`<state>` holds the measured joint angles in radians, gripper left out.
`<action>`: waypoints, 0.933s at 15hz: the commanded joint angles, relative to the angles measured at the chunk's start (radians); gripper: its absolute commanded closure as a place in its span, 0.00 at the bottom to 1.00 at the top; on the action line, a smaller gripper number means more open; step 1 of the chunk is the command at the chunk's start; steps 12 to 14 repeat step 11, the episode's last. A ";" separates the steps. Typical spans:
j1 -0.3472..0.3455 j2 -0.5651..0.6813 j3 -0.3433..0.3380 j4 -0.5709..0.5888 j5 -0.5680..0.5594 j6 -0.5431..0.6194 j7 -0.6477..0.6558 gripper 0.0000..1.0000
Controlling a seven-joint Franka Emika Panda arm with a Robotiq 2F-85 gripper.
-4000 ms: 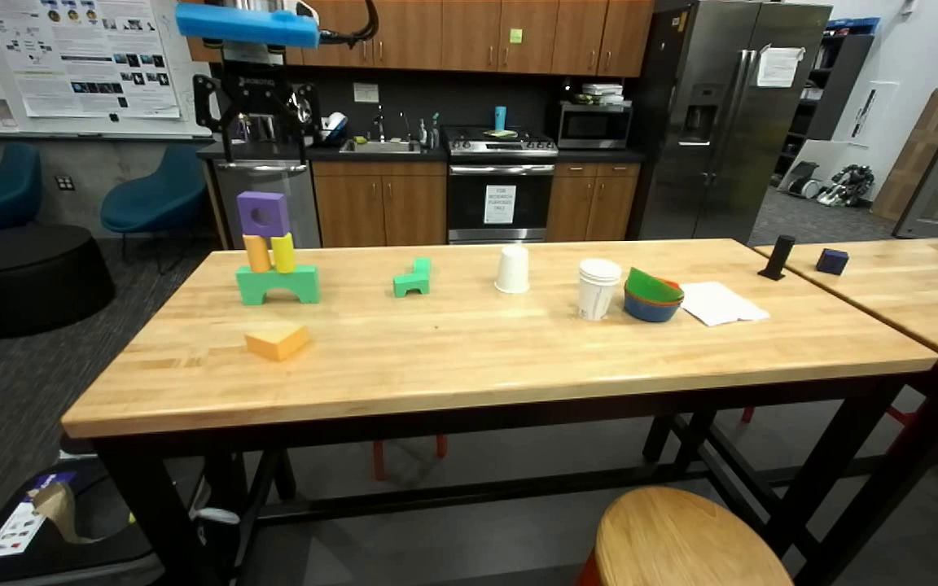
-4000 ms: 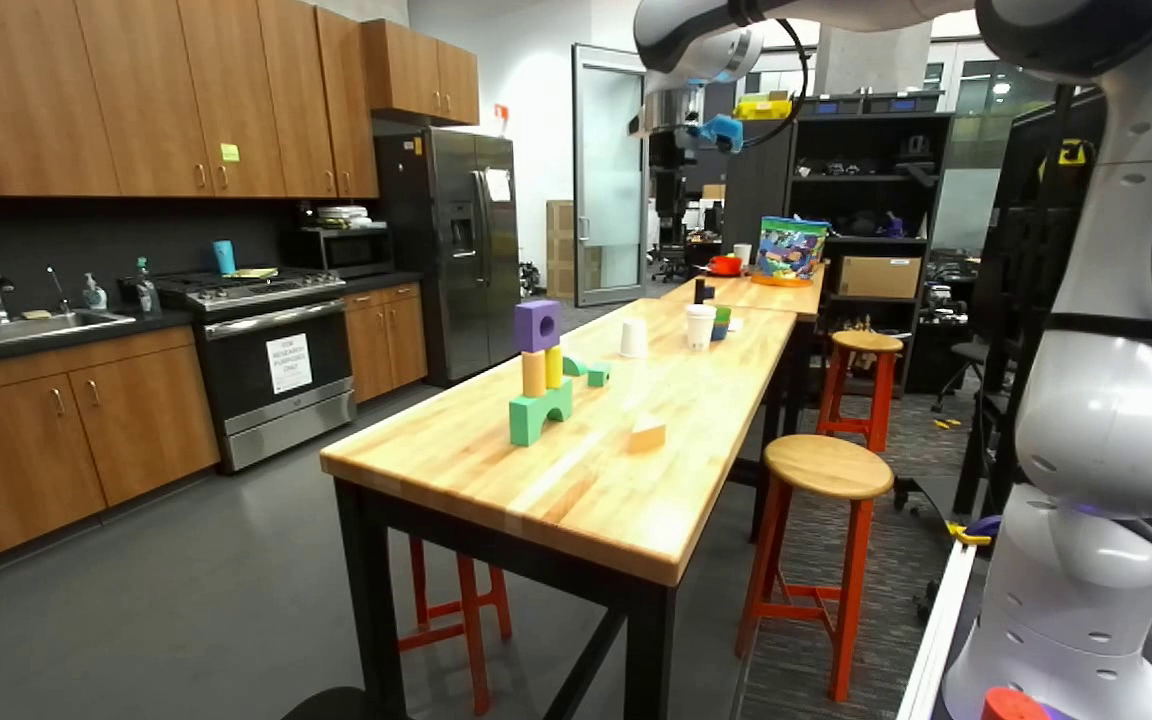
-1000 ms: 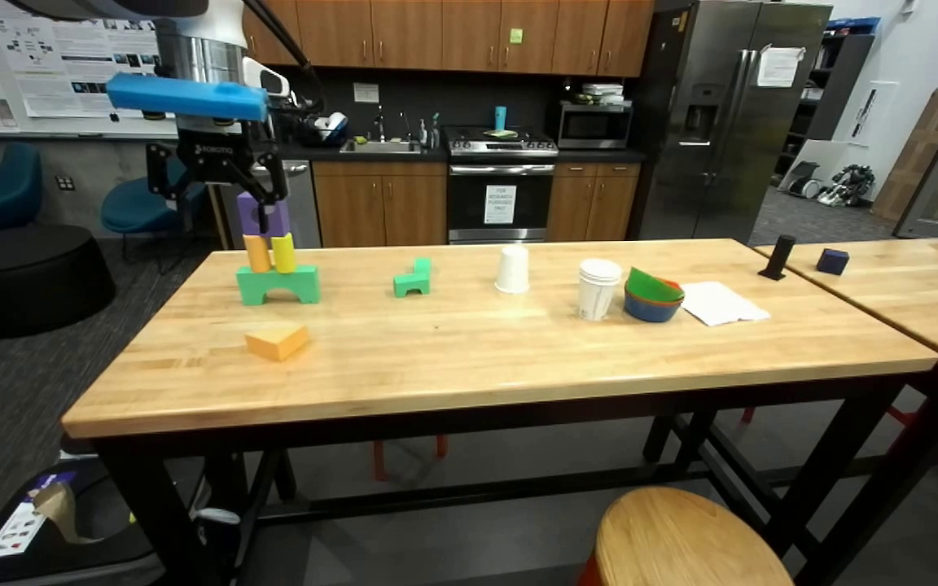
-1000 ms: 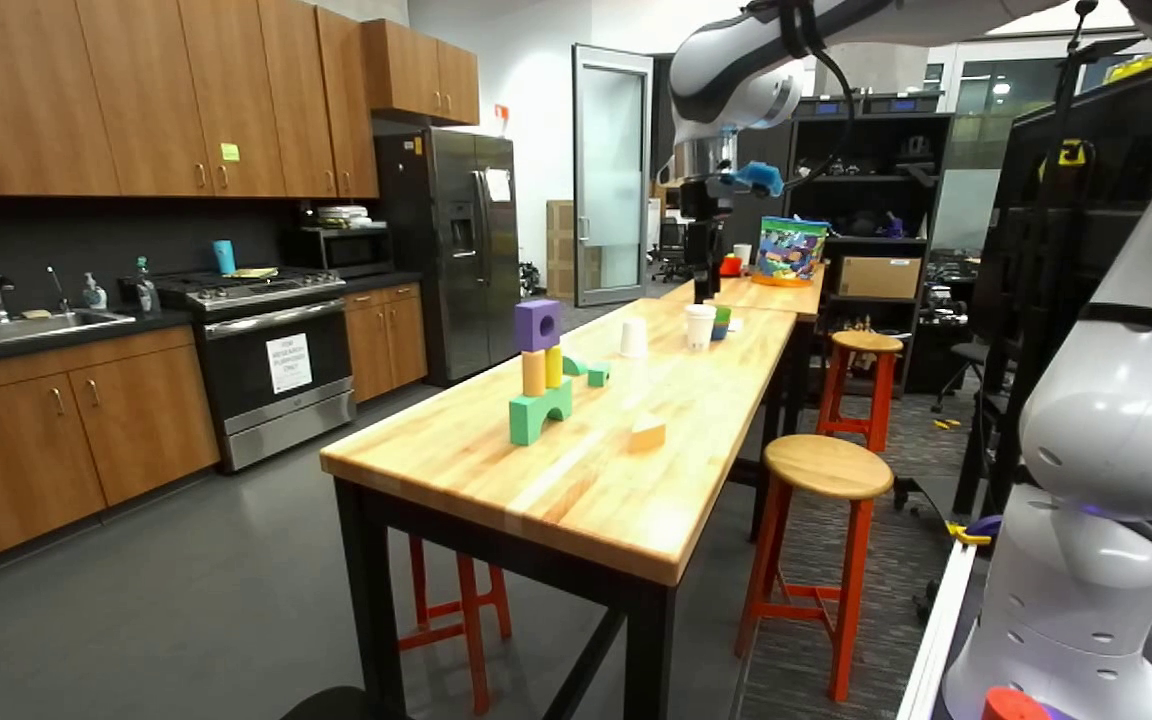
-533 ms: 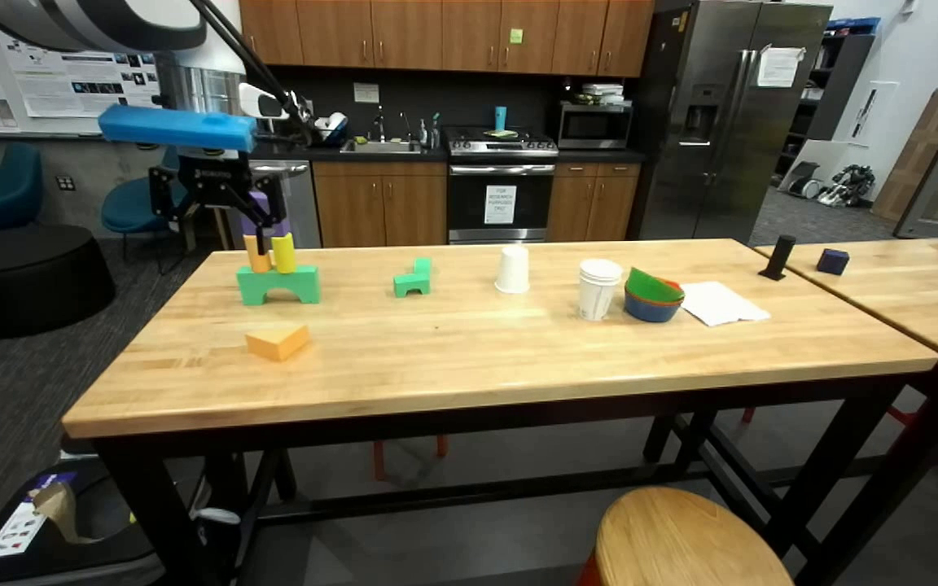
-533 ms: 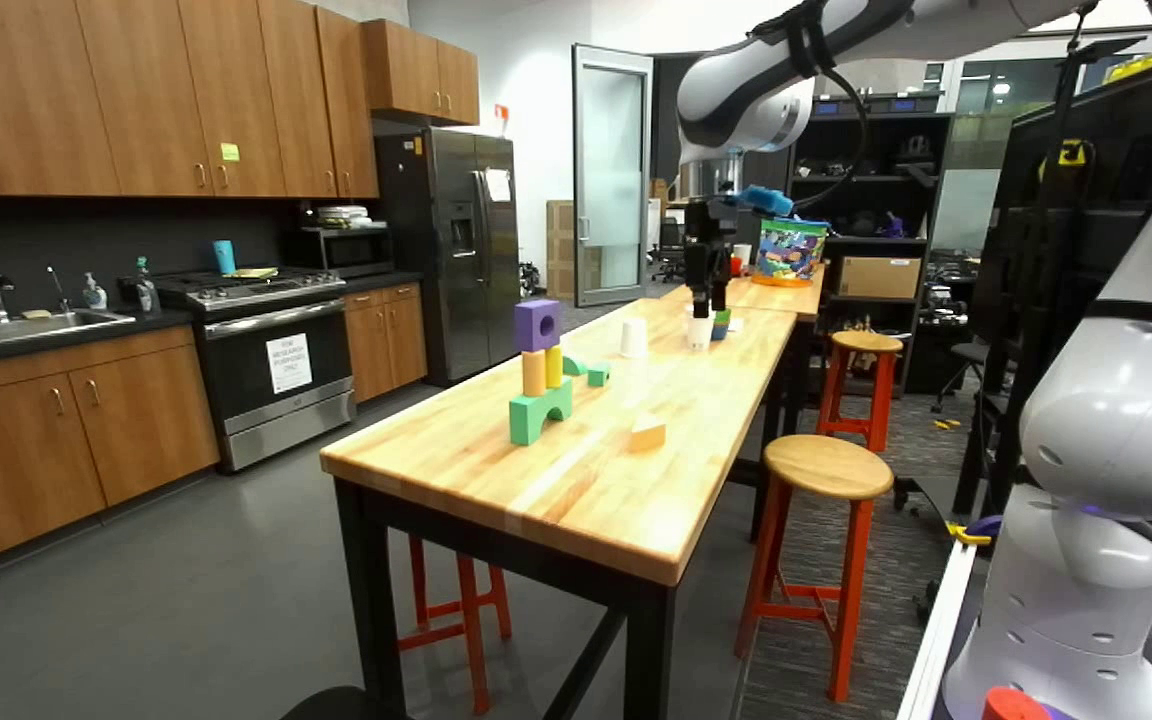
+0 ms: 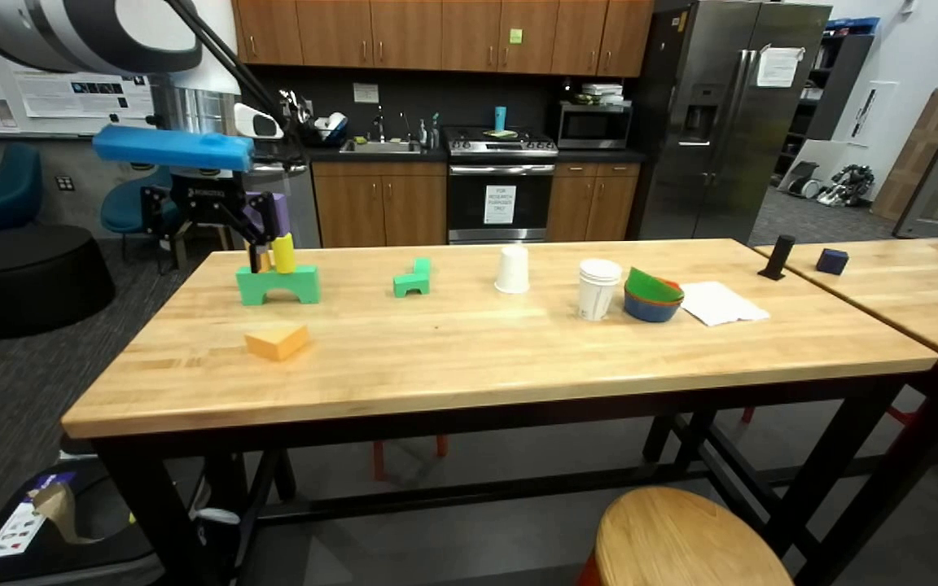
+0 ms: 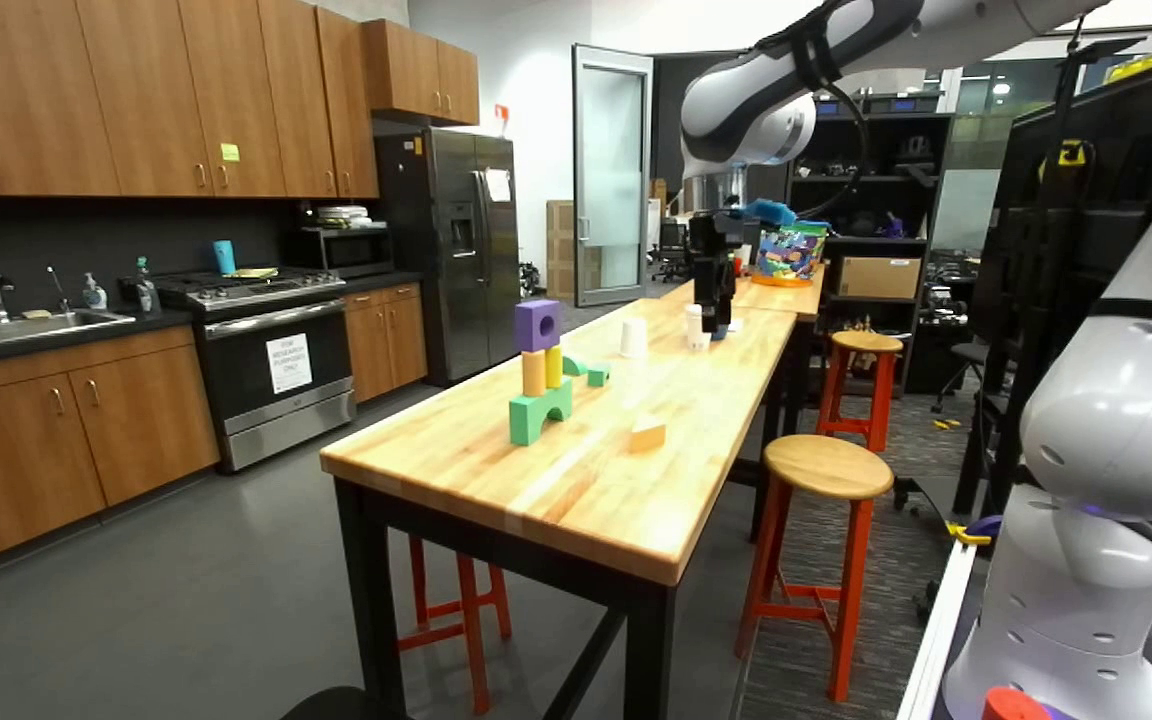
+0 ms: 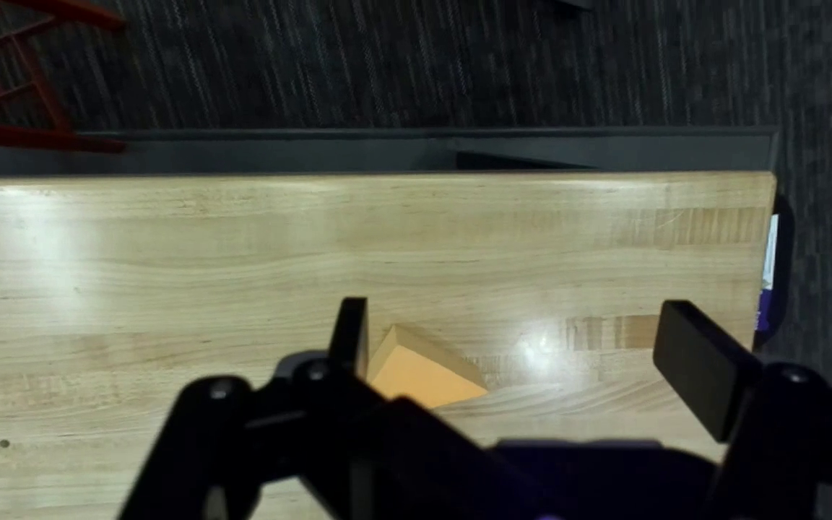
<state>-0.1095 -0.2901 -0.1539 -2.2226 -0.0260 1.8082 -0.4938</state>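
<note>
My gripper has dropped lower, its fingers spread and empty. The orange wedge lies on the wooden table below: probably light, firm, best pinched by its upright sides.

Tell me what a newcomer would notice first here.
Probably the bright block tower near one end of the wooden table, topped by a purple block. Next, the robot arm overhead, its jaws open and empty; in the wrist view, an orange wedge shows between them.
</note>
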 commanded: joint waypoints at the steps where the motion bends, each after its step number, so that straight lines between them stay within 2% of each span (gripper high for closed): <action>1: 0.025 -0.029 -0.014 0.002 -0.045 -0.046 -0.113 0.00; 4: 0.026 -0.030 -0.014 0.011 -0.066 -0.067 -0.164 0.00; 5: 0.023 -0.014 -0.012 0.004 -0.044 -0.040 -0.125 0.00; 14: 0.025 -0.017 -0.012 0.006 -0.049 -0.051 -0.146 0.00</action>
